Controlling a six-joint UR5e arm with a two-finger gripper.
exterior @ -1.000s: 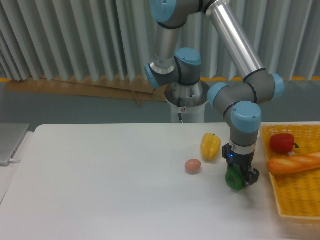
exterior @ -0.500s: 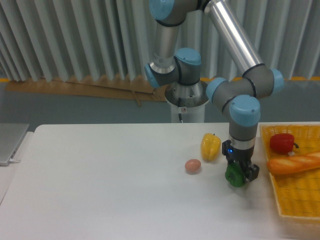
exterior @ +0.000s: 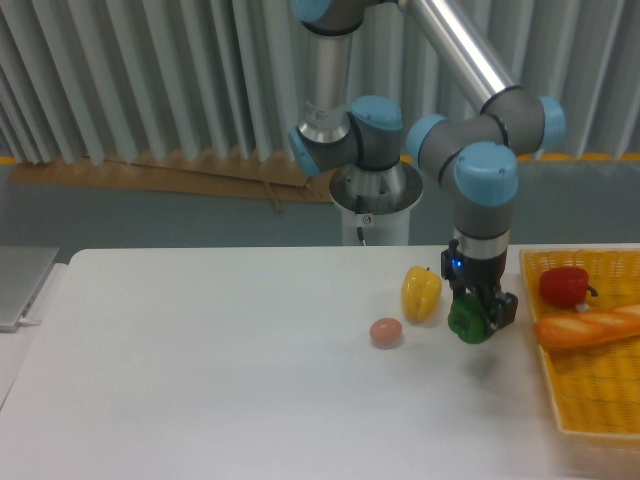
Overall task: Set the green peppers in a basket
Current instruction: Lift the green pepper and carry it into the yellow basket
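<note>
White surface (exterior: pixel 220 380) spreads across most of your view, and the yellow-orange woven basket (exterior: pixel 590 400) sits at its right edge, partly cut off by the frame. That basket is the relation your next move turns on: it lies to the right of the claw (exterior: pixel 472 322) as you look at the picture, near but not touching, with a strip of bare surface between them. The basket's long side appears to run from the back of the surface toward you, so I judge a short sideways carry would clear the near rim anywhere along it.

Inside the basket you already have a long bread loaf (exterior: pixel 588 327) lying crosswise and a red pepper (exterior: pixel 564 285) behind it, toward the back. The front part of the mesh looks free, and that seems the safer place to aim.

Your claw hangs straight down from the wrist and is clamped around the green pepper (exterior: pixel 466 320), which is off the surface, with a faint shadow below it. The pepper is roundish, so it has no long axis to mind.

Just to the left of the claw stands a yellow bell pepper (exterior: pixel 421 292), close beside the green one but apart from it. Further left lies a small pinkish round thing (exterior: pixel 386 332), too small to name.

No brand, label or writing is readable anywhere.
</note>
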